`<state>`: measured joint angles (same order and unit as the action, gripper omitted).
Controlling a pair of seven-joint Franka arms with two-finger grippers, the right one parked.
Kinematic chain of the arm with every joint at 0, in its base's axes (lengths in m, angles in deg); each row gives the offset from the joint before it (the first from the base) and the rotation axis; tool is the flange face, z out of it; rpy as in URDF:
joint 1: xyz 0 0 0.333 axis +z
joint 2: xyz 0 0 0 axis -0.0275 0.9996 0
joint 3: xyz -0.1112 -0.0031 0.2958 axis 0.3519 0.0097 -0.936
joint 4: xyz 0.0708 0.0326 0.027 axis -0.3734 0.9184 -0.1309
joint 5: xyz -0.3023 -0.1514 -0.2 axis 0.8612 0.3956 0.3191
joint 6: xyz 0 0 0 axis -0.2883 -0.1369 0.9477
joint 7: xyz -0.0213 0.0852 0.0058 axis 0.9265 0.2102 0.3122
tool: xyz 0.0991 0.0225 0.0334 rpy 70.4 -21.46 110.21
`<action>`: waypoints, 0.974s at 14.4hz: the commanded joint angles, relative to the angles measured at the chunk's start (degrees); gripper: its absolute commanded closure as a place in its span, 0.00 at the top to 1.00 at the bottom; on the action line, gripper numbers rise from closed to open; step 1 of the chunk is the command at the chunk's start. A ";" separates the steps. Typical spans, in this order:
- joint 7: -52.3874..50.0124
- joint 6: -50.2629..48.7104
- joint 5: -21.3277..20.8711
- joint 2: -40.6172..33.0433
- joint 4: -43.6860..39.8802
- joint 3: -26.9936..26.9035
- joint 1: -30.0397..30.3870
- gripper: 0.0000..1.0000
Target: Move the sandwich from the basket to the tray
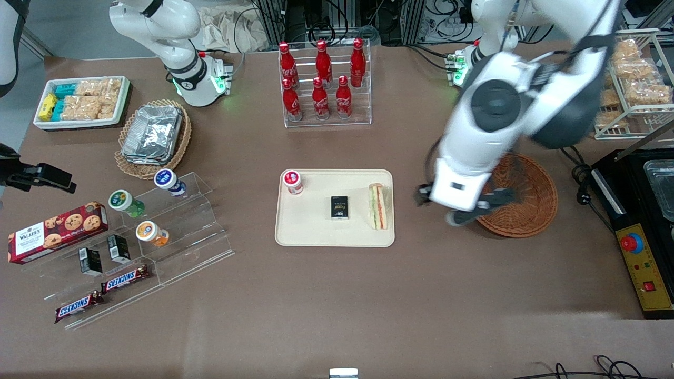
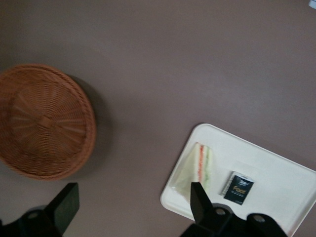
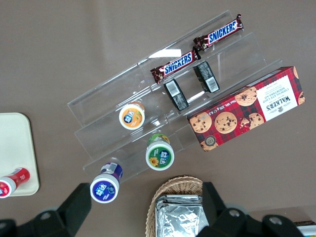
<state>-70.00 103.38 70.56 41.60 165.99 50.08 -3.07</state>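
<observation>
The sandwich [image 1: 377, 206] [image 2: 197, 168] lies on the cream tray [image 1: 316, 234] [image 2: 281, 170], near the tray edge closest to the basket. Toward the working arm's end of the table sits the round reddish-brown wicker basket [image 1: 532, 195] [image 2: 44, 121], with nothing in it. My left gripper [image 1: 441, 208] [image 2: 132, 207] hangs open and empty above bare table, between the tray and the basket. One finger [image 2: 200, 202] shows over the tray's corner, its tip overlapping the near end of the sandwich in view.
On the tray there is also a red-capped small bottle [image 1: 293, 181] and a small black box [image 1: 339, 207] [image 2: 238, 187]. A rack of cola bottles [image 1: 324, 79] stands farther from the front camera. A yellow control box [image 1: 645, 263] lies beside the basket.
</observation>
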 commanded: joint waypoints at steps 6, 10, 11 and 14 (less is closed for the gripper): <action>21.07 8.85 7.82 -20.76 23.57 -19.69 -4.90 1.00; 42.32 6.38 9.33 -26.44 28.84 -30.35 -9.32 1.00; 46.21 2.78 9.42 -26.00 26.82 -31.67 -9.23 1.00; 49.06 0.20 8.81 -23.46 22.86 -33.44 -9.75 1.00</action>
<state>-22.69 105.55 79.19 15.96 191.93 17.07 -11.30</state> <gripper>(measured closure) 0.000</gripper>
